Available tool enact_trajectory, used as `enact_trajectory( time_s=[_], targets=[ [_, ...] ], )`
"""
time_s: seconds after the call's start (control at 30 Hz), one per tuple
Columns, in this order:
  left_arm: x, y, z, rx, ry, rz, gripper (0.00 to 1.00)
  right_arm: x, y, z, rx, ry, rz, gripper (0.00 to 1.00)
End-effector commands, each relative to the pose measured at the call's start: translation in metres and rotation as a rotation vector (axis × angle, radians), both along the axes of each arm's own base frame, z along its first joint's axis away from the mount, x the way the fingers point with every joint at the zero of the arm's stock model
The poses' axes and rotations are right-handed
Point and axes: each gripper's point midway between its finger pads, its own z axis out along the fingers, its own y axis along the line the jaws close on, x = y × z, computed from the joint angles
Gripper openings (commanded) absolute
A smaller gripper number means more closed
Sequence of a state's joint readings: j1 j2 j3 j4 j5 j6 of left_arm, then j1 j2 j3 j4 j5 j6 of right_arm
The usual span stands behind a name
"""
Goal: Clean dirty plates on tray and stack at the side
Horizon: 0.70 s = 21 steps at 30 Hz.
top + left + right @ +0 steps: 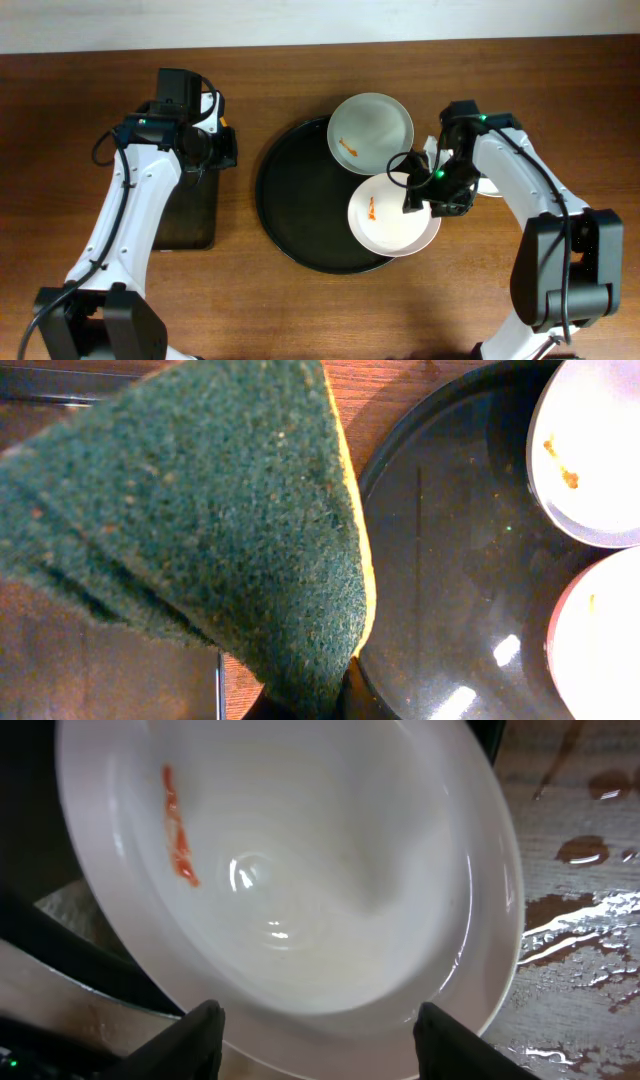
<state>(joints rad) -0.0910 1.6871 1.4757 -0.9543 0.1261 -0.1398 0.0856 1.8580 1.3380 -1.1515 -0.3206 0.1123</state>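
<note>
Right claw [320, 1025]: wide open, with its two fingers [200, 1035] far apart and nothing pinched between them.
Directly under the right claw: the near plate [330, 870], whose rim runs across the gap between the fingertips. It has an orange-red smear [178, 830] on the far left of its bowl.
How that plate lies: it overlaps the rim of the round tray [290, 200], partly on the tray and partly over the wet tabletop [570, 910] to the claw's right.
Beyond the right claw: the far plate [372, 125], also smeared and also lying across the tray's rim. The two plates are close together.
Beneath the right arm: white edges [488, 187] show. I cannot tell what they belong to.
Left claw [222, 150]: it holds the sponge [200, 530], which hangs in front of its camera and hides the fingers. The sponge is green with a yellow backing.
Below the left claw: the rectangular tray [190, 215] and the left rim of the round tray.
Ahead and right of the left claw: both plates, well apart from the sponge.
Around everything: the brown wood table [320, 320].
</note>
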Motion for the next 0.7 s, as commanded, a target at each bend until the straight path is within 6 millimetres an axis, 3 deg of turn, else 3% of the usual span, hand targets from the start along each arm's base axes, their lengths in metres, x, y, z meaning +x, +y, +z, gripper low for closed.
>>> enact_trajectory(
  time_s=[0.0, 0.13, 0.23, 0.27, 0.33, 0.47, 0.53, 0.6, 0.67],
  targets=[
    [0.0, 0.0, -0.002, -0.004, 0.005, 0.002, 0.02, 0.012, 0.003, 0.005, -0.022, -0.062, -0.002, 0.62],
    [0.0, 0.0, -0.002, -0.003, 0.005, 0.002, 0.02, 0.03, -0.005, 0.047, -0.067, -0.213, -0.008, 0.63],
    [-0.001, 0.013, -0.004, 0.063, 0.012, 0.029, 0.02, 0.015, -0.042, 0.058, -0.26, -0.188, -0.124, 0.68],
    [-0.003, 0.038, -0.006, 0.2, 0.018, 0.085, 0.05, 0.006, -0.047, 0.053, -0.291, -0.147, -0.131, 0.68],
    [-0.003, 0.056, -0.005, 0.297, 0.012, 0.124, 0.05, -0.005, -0.048, 0.04, -0.298, -0.105, -0.124, 0.68],
    [-0.001, 0.064, -0.019, 0.344, 0.036, 0.136, 0.05, -0.016, -0.048, 0.008, -0.302, -0.075, -0.153, 0.68],
    [0.0, 0.074, -0.037, 0.403, 0.086, 0.149, 0.04, -0.016, -0.045, -0.004, -0.281, -0.089, -0.15, 0.69],
    [0.0, 0.085, -0.053, 0.444, 0.127, 0.163, 0.04, -0.015, -0.044, -0.006, -0.276, -0.096, -0.151, 0.68],
    [-0.003, 0.099, -0.081, 0.445, 0.208, 0.179, 0.04, -0.016, -0.043, -0.007, -0.273, -0.092, -0.154, 0.67]
  ],
)
